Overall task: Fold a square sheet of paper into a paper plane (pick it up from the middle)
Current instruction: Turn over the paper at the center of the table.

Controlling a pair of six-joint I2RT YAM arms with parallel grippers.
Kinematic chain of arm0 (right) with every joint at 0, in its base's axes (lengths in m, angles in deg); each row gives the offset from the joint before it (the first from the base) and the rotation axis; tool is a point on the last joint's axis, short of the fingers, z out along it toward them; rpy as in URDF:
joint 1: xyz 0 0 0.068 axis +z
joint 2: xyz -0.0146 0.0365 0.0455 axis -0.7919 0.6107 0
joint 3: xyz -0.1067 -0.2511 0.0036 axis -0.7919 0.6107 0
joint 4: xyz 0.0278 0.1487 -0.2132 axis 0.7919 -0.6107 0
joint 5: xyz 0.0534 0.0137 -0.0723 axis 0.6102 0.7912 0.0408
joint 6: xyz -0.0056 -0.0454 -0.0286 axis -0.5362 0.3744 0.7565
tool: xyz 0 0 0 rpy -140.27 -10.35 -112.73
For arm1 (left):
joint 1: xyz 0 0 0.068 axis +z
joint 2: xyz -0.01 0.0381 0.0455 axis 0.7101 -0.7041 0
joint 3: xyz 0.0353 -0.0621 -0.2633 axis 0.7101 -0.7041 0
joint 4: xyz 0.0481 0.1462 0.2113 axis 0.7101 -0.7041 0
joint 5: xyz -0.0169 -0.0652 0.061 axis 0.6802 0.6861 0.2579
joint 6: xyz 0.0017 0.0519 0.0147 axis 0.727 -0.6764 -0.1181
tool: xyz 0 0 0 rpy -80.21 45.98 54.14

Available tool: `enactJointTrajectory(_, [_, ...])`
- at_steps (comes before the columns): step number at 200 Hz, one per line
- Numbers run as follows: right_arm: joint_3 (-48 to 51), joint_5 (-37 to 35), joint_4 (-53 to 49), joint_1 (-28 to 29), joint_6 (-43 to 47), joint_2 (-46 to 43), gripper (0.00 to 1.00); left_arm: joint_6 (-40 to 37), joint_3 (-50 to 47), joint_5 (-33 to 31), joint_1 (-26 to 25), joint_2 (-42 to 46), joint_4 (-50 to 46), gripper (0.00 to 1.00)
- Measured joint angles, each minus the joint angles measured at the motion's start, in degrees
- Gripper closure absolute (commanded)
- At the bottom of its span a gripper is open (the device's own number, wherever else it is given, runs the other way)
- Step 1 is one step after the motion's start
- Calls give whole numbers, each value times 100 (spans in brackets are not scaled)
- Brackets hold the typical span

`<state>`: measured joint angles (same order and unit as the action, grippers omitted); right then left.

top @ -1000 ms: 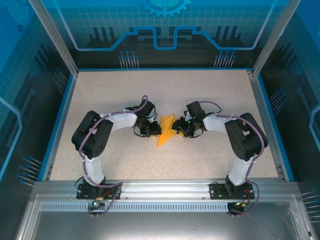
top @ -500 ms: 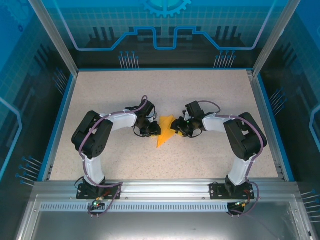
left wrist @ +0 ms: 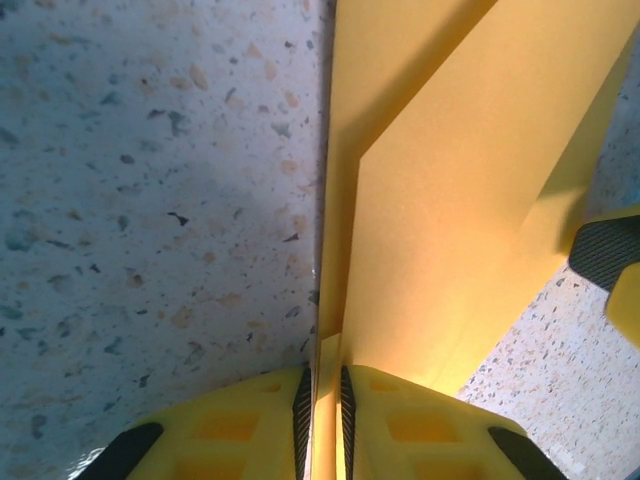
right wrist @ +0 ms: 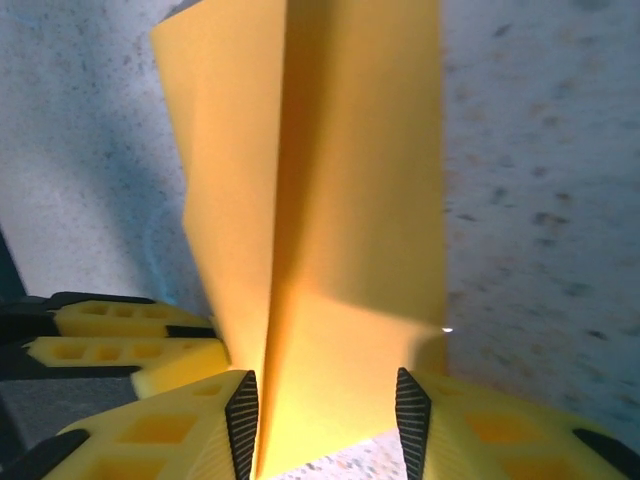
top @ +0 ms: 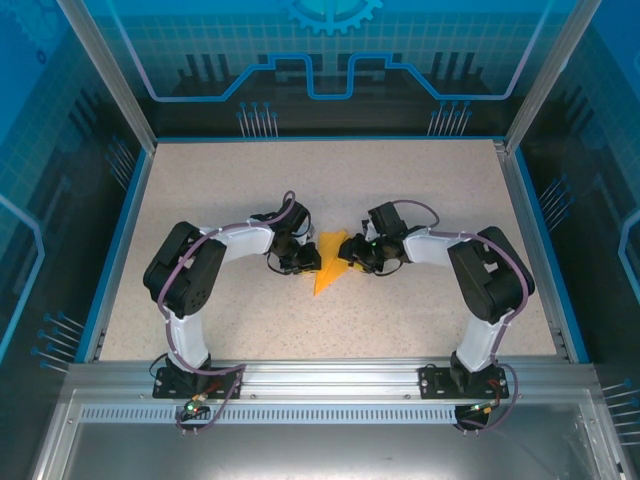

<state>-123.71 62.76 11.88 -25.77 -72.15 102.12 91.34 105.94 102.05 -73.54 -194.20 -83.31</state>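
Note:
The orange-yellow paper plane (top: 329, 264) lies mid-table as a creased, pointed dart between both arms. My left gripper (top: 306, 262) is at its left side, shut on a thin folded edge of the paper (left wrist: 450, 200), which is pinched between the black pads (left wrist: 303, 410). My right gripper (top: 351, 251) is at the paper's right side. Its jaws stand open (right wrist: 325, 405), with the folded layers of the plane (right wrist: 330, 200) rising between the two pads without being pinched. The left gripper's yellow fingers (right wrist: 130, 345) show just beyond the paper.
The speckled table (top: 220, 190) is bordered by a blue rim (top: 115, 240) and glass walls on three sides. An aluminium rail (top: 330, 375) with the arm bases runs along the near edge. A tip of the right gripper's fingers (left wrist: 612, 262) pokes in beside the paper.
My right gripper has slid a little to the left, closer onto the paper. The left arm and the plane have hardly moved.

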Motion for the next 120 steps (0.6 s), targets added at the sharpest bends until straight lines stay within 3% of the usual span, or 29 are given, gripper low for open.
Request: enactJointTrajectory(120, [-181, -48, -254, -26, 96, 175, 57, 13, -4, 0, 0, 0, 13, 81])
